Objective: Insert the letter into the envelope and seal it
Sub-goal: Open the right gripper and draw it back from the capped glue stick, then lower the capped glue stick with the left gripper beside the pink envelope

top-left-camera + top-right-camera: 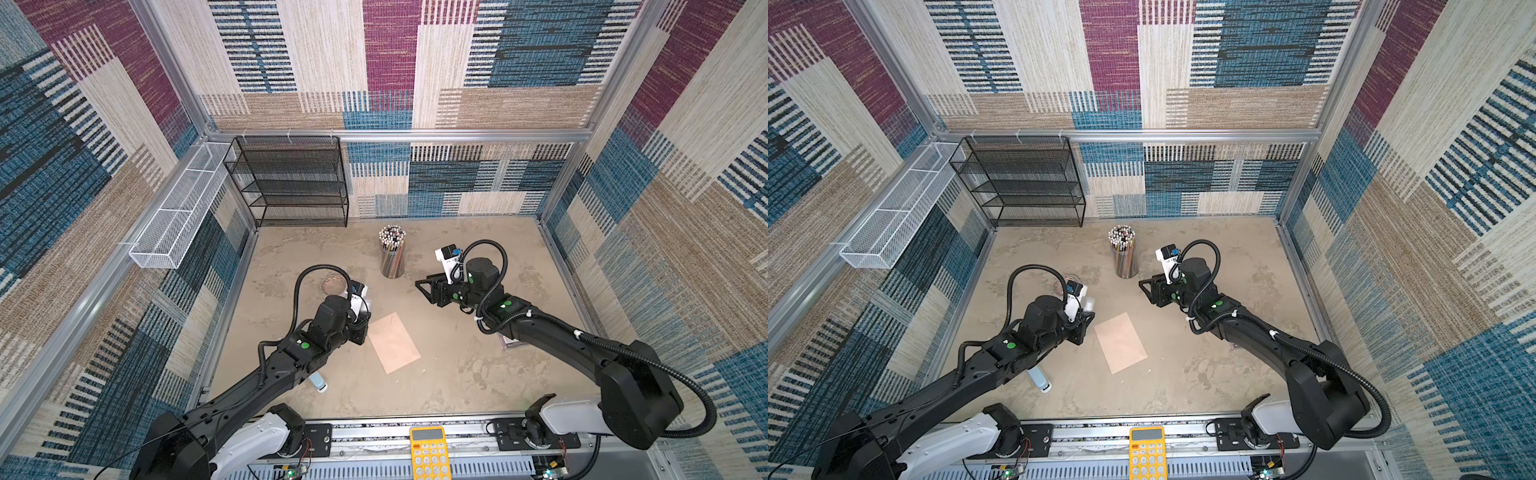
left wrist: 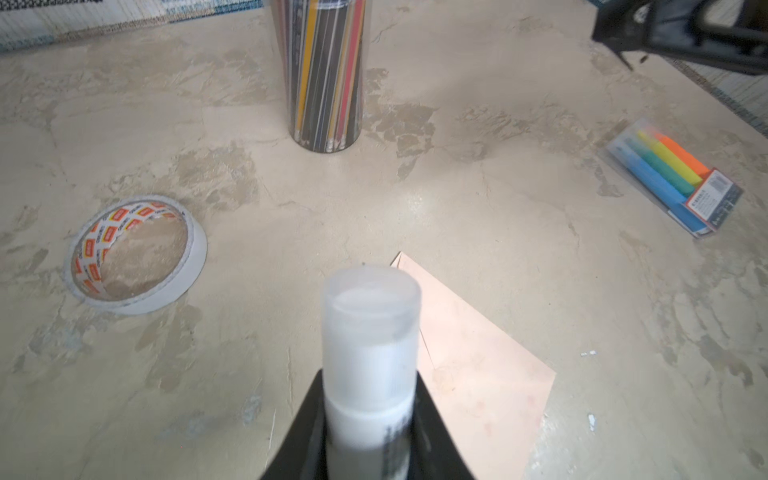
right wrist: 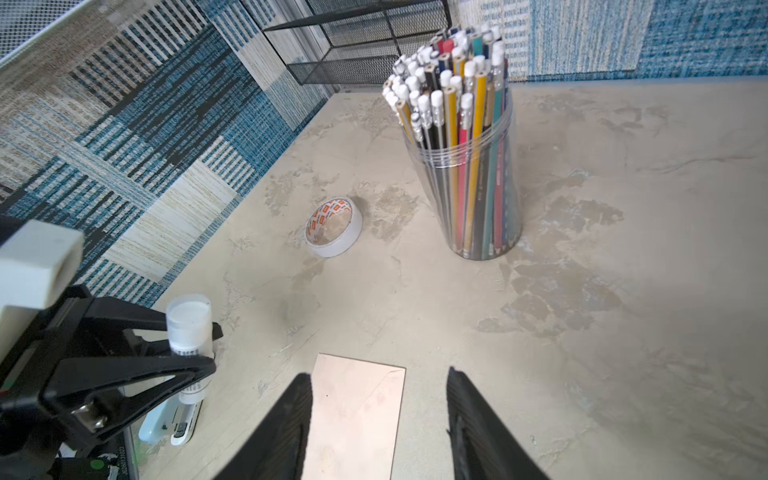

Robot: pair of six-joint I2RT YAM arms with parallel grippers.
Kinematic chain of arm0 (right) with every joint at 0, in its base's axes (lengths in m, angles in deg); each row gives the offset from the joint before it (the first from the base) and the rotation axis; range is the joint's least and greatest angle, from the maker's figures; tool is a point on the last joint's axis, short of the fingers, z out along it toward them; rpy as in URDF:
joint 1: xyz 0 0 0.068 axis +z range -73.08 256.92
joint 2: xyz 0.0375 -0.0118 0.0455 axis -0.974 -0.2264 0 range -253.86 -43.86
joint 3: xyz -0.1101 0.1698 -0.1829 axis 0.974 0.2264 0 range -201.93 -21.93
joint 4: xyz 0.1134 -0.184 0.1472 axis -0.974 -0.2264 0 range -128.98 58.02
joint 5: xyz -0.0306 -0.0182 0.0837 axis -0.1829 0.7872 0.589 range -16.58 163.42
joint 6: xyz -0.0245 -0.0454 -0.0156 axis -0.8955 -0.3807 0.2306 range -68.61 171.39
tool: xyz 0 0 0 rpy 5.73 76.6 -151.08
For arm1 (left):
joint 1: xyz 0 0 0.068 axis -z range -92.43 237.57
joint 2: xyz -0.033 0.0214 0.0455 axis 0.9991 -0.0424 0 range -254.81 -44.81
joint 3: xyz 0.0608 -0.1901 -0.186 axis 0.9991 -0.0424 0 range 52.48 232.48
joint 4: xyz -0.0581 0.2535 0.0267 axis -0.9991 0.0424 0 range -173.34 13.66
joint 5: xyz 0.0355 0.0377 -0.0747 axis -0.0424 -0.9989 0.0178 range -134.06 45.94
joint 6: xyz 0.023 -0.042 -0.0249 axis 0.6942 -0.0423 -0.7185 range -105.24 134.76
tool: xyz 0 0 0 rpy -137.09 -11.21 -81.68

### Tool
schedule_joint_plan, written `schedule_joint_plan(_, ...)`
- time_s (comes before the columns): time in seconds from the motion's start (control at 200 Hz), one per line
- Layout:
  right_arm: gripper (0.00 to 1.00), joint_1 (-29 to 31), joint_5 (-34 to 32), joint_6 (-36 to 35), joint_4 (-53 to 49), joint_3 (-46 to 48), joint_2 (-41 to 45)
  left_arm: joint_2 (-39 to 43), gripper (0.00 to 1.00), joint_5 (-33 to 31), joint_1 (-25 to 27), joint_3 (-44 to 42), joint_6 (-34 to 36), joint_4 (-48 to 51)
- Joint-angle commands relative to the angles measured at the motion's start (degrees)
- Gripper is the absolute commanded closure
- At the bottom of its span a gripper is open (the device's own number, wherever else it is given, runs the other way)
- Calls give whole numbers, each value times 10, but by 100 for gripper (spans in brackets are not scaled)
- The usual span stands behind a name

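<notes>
Glue stick (image 2: pixel 371 316) is sitting clamped in my left tool (image 2: pixel 369 409), capped, ready for sealing. My right tool (image 3: pixel 378 374) is hovering empty, jaws apart, above the envelope (image 1: pixel 393 343) lying flat on the table (image 1: pixel 478 374); the letter is not showing, likely inside.

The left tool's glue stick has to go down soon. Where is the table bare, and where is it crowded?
Bare: on the table, the near strip between the envelope, the stapler and the front edge; also the far stretch right of the pencil jar. Crowded: around the left tool, where glue stick, tape roll and envelope sit close together.
</notes>
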Motion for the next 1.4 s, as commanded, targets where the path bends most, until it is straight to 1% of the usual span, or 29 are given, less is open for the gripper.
schedule_joint_plan(0.0, 45, 8, -6, -15, 113, 36, 18, -1, 100, -22, -1, -15, -50, 13)
schedule_joint_plan(0.135, 44, 18, -23, -34, 155, 76, 36, -13, 100, -28, -1, -31, -78, 25)
schedule_joint_plan(0.255, 44, 20, -29, -37, 165, 90, 40, -41, 100, -29, -5, -31, -91, 40)
schedule_joint_plan(0.421, 44, 20, -31, -37, 160, 91, 34, -72, 100, -25, -7, -37, -105, 30)
schedule_joint_plan(0.776, 43, 21, -34, -29, 155, 93, 33, -113, 100, -25, -19, -45, -126, 34)
schedule_joint_plan(1.222, 43, 22, -37, -36, 151, 94, 37, -162, 100, -24, -29, -27, -141, 52)
schedule_joint_plan(1.393, 43, 22, -37, -37, 149, 93, 40, -163, 86, -33, -30, -24, -145, 61)
